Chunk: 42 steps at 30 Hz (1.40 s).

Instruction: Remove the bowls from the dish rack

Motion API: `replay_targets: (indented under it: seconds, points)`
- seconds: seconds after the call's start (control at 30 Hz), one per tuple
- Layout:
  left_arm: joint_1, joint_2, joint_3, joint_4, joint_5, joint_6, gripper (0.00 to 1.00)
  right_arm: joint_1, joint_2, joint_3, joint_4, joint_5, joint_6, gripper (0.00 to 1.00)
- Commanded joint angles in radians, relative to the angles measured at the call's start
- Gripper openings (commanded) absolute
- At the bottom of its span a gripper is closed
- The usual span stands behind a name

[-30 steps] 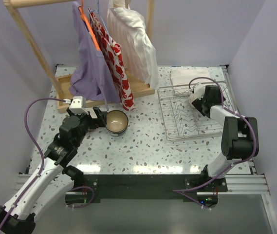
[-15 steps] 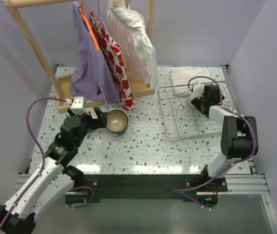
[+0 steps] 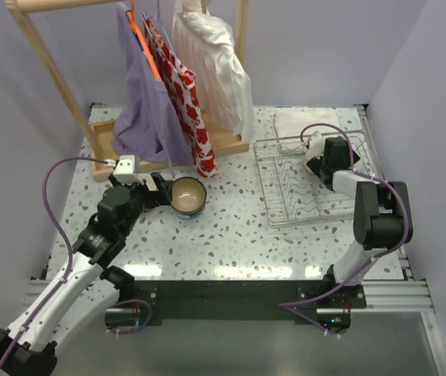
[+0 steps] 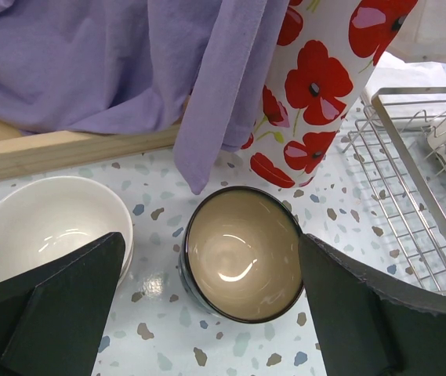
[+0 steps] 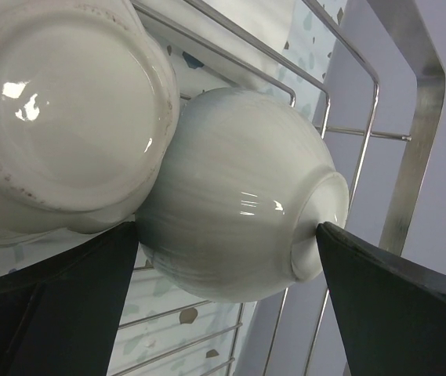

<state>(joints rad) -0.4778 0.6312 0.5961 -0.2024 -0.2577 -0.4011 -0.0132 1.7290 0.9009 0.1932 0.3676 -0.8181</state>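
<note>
The bowls are in two places. In the right wrist view two of them lie inside the dish rack (image 5: pixel 353 117): a pale bowl (image 5: pixel 230 196) on its side in the middle of the frame, foot pointing to the right, and a cream bowl (image 5: pixel 58 117) at the upper left, showing its underside and pressing against the first. In the left wrist view two more stand upright on the surface (image 4: pixel 160 345). These are a dark-rimmed bowl (image 4: pixel 242 254) with a beige inside at the centre and a white bowl (image 4: pixel 50 227) at the left edge, near each other but apart. I cannot find the other bowls in any view.

My right pincer (image 5: pixel 229 229) is wide, one finger on each side of the pale bowl. The tips come very near its wall and its foot, but I judge it is not gripped yet. My left pincer (image 4: pixel 211 239) is also wide. The dark-rimmed bowl sits between its fingers without touching them, so I take this one as set down.

I think the step in hand is to take the pale bowl from the rack. The next move asks me to close the right pincer slowly on something solid – the wall is round and smooth and could slip out. Then I must lift it straight up, free of the wires and of the cream bowl leaning on it – that one may roll. The left arm should pull back from its bowl without pushing it toward the purple cloth (image 4: pixel 89 55) hanging above.
</note>
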Motion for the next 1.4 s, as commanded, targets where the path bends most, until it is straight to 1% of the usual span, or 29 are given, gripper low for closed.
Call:
replay_targets:
  seconds: [0.0, 0.13, 0.2, 0.33, 0.4, 0.43, 0.47, 0.53, 0.63, 0.97, 1.2, 1.37]
  points:
    - [0.010, -0.001, -0.001, 0.037, -0.006, 0.007, 0.98, -0.004, 0.035, -0.045, 0.051, 0.077, -0.010, 0.99]
    - [0.008, -0.004, -0.001, 0.035, -0.008, 0.007, 0.98, 0.002, 0.037, -0.069, 0.130, 0.136, -0.029, 0.99]
    - [0.008, -0.007, -0.001, 0.034, -0.008, 0.007, 0.98, 0.005, 0.032, -0.071, 0.147, 0.160, -0.033, 0.97]
    - [0.008, -0.008, 0.001, 0.034, -0.008, 0.005, 0.98, 0.005, 0.004, -0.069, 0.149, 0.168, -0.042, 0.87]
    - [0.010, -0.011, -0.001, 0.034, -0.008, 0.007, 0.98, 0.005, -0.014, -0.065, 0.140, 0.166, -0.041, 0.83]
    - [0.008, -0.013, 0.001, 0.034, -0.008, 0.007, 0.98, 0.005, -0.020, -0.065, 0.138, 0.169, -0.039, 0.78]
    - [0.008, -0.013, -0.001, 0.035, -0.008, 0.007, 0.98, 0.005, -0.035, -0.063, 0.135, 0.169, -0.038, 0.75]
    - [0.008, -0.018, -0.001, 0.035, -0.008, 0.005, 0.98, 0.030, -0.049, -0.062, 0.126, 0.169, -0.036, 0.70]
    - [0.008, -0.021, -0.001, 0.037, -0.006, 0.007, 0.98, 0.032, -0.077, -0.056, 0.108, 0.160, -0.033, 0.65]
    - [0.010, -0.033, -0.001, 0.035, -0.003, 0.005, 0.98, 0.041, -0.134, 0.004, 0.026, 0.137, -0.004, 0.57]
    - [0.008, -0.038, 0.001, 0.037, 0.001, 0.004, 0.98, 0.042, -0.177, 0.021, -0.006, 0.149, 0.037, 0.49]
    - [0.010, -0.039, -0.001, 0.040, 0.006, 0.004, 0.98, 0.044, -0.198, 0.041, -0.037, 0.142, 0.069, 0.38]
